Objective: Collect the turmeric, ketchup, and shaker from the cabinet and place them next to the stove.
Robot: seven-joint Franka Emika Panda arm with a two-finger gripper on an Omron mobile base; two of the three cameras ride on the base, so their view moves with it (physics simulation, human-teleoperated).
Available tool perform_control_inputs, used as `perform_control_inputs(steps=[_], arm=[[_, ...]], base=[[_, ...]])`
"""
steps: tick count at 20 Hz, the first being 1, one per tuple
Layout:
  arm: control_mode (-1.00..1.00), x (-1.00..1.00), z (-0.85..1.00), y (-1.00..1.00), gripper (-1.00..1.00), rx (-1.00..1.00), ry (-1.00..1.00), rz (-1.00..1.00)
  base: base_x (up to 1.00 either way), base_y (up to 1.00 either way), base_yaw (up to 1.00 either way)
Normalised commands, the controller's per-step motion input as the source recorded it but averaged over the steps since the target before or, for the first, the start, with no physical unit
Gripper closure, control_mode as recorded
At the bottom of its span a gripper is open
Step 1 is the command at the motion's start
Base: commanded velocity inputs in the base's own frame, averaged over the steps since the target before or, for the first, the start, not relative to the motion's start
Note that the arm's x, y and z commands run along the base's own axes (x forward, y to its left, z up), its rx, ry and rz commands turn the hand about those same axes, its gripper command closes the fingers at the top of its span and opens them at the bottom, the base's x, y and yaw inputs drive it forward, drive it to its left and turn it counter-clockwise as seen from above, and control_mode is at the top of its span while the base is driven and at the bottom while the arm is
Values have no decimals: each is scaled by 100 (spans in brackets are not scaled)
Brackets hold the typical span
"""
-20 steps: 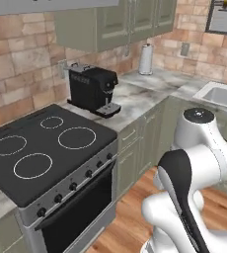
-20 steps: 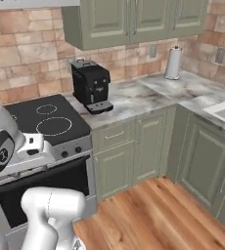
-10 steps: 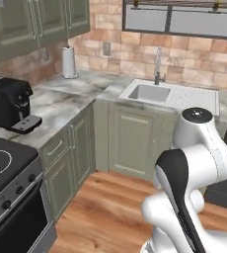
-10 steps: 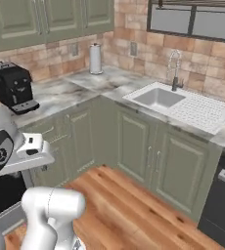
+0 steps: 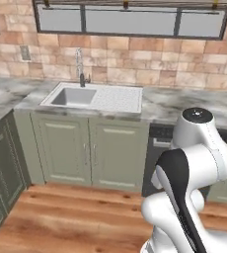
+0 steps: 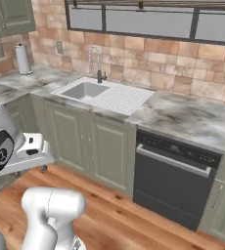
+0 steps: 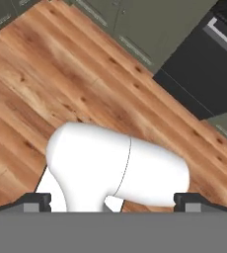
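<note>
1. Swinging round with the base, both base cameras have left the stove and the coffee machine of a second ago and now face the sink wall; this is a shift of the cameras, and nothing on the bench itself has moved.
2. Wooden floor (image 6: 134,219) lies open and bare in front of the base cabinets (image 5: 91,148), giving wide room to drive; in the hand view the planks (image 7: 86,84) run up to the cabinet fronts.
3. A marble bench (image 6: 183,119) runs along the brick wall and turns a corner at the left.
4. A black dishwasher (image 6: 175,178) sits under the bench edge, just right of the sink cabinet.
5. The sink (image 5: 93,96) with its tap (image 5: 79,66) is set in the bench below the window.
6. A paper-towel roll (image 6: 21,58) stands far left by the wall.
7. The gripper (image 7: 113,200) points down at the floor, fingertips (image 7: 36,201) well apart, holding nothing.
8. Where the turmeric, ketchup and shaker are cannot be told.
</note>
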Motion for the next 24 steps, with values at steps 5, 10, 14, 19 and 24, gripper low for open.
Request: perform_control_inputs(steps=[5, 10, 14, 19, 24], arm=[[100, 0, 0, 0, -100, 0, 0, 0], [100, 0, 0, 0, -100, 0, 0, 0], [100, 0, 0, 0, -100, 0, 0, 0], [100, 0, 0, 0, -100, 0, 0, 0], [100, 0, 0, 0, -100, 0, 0, 0]], base=[[-2, -100, -36], [-1, -100, -37], [3, -100, -36], [43, -89, -29], [75, -51, -16]])
